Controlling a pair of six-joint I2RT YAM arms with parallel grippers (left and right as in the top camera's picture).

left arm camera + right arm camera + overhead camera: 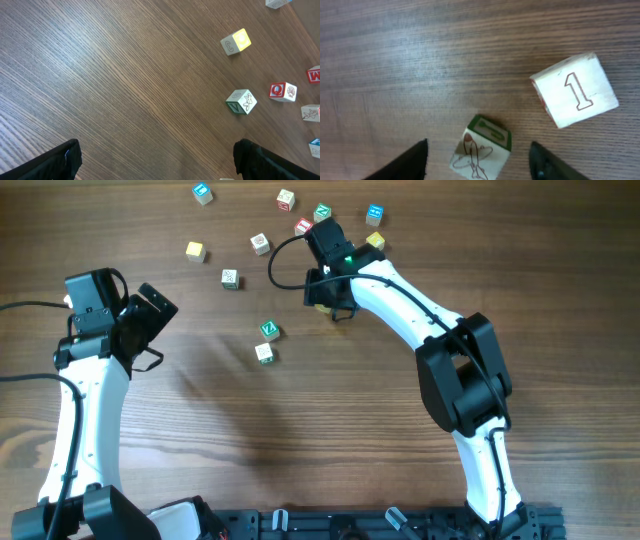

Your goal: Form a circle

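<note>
At the far middle of the bench (300, 440), the right arm (400, 300) is reaching forward and to its left. Its elbow is sitting high, the forearm is slanting away from the base, and the wrist is tipping the right gripper (477, 150) down at the wood. The jaws are standing partly open astride a plane cube (482, 142) with a green side face. In the right wrist view, bare bench is showing on both sides between that cube and the fingers (410, 162), so nothing is gripped. A "1" cube (575, 90) is lying near it, out past one finger, turned askew and not touching the plane cube.

The left arm (85, 410) is standing up along the left edge, with the wrist turning toward the middle. The left gripper (155, 157) is hanging over bare wood, jaws spread wide and holding nothing. Ahead of it in its wrist view, a yellow cube (235, 41), a green-sided cube (241, 101) and a red Q cube (283, 91) are lying apart from each other.

The cubes (260, 243) are lying loose rather than in a ring. Most are strewn across the far strip of the bench, well apart from one another. Nearer the middle, a green cube (268, 330) and a white cube (264, 352) are sitting just beside each other, between the two grippers.
</note>
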